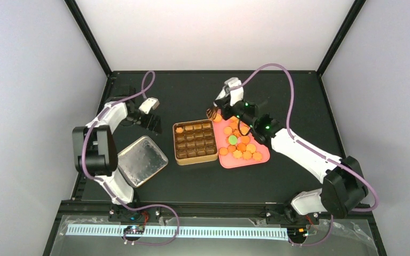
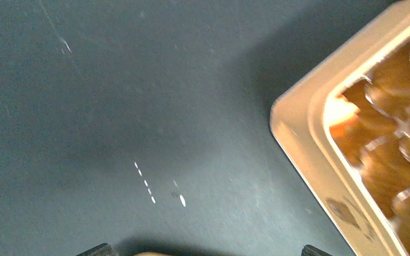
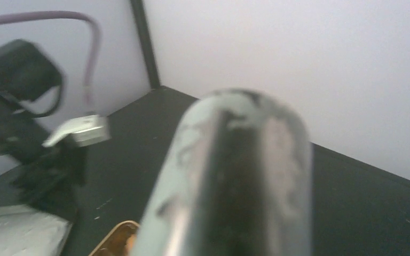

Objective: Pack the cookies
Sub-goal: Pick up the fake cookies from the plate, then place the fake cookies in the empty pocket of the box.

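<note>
Cookies (image 1: 240, 145): small, round and flower-shaped, mostly orange, one green, lying on the pink tray (image 1: 245, 164) just right of the tin (image 1: 196, 158). One orange cookie (image 1: 179, 129) sits in the tin's far-left corner cell. My left pincer (image 1: 152, 124) is spread over the surface (image 1: 277, 90). My right pincer (image 1: 223, 105) pinches the tongs (image 3: 229, 176).

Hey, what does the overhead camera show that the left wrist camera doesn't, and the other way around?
Only overhead: the left arm, the right arm, the pink tray of cookies, the lid. Only left wrist: fine white specks on the table. Both: that table, and the tin with one orange cookie in its corner compartment.
</note>
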You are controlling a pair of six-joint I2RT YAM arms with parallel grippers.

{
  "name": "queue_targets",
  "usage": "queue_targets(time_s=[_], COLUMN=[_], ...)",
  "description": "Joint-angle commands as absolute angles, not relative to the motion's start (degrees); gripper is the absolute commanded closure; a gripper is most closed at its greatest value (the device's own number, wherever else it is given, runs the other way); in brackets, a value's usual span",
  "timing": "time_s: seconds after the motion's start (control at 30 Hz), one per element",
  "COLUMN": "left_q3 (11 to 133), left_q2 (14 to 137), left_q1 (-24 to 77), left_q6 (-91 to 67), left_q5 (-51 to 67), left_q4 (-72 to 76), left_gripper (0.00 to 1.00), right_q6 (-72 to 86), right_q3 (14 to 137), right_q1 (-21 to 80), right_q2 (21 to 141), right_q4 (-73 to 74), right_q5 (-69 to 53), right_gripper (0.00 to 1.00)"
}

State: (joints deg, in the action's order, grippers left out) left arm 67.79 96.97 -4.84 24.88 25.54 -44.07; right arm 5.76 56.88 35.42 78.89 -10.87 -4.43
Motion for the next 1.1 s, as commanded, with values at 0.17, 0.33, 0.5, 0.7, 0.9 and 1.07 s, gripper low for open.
queue_targets(time_s=[0.17, 0.33, 0.5, 0.7, 0.9, 1.07], left_q3=[78.20, 81.39, 83.46, 88.78, 90.35, 89.16], left_q2=[106.78, 111.20, 113.57, 115.91, 115.52, 111.70], left_q1=[4.32, 7.94, 10.06, 11.34, 10.76, 6.43], left_q6=[20.83, 21.06, 21.30, 21.15, 21.14, 21.23], left_q5=[16.16, 15.18, 15.72, 17.68, 17.09, 17.25], left_q4=[-40.18, -42.34, -43.22, -45.69, -48.21, -50.07], left_gripper=[0.09, 0.09, 0.09, 0.09, 0.06, 0.01], right_q6=[0.77, -0.46, -0.79, -1.76, -3.60, -5.54], right_q3=[61.37, 61.41, 61.57, 62.15, 65.30, 67.91], right_q1=[43.08, 45.51, 46.25, 46.67, 47.99, 49.54], right_q2=[80.48, 81.87, 82.75, 84.07, 87.58, 90.79], right_q4=[-8.78, -8.53, -8.54, -8.74, -7.60, -6.70], right_q5=[-2.68, -1.78, -1.71, -1.87, -2.63, -2.68], right_gripper=[0.97, 0.97, 0.97, 0.96, 0.96, 0.96])
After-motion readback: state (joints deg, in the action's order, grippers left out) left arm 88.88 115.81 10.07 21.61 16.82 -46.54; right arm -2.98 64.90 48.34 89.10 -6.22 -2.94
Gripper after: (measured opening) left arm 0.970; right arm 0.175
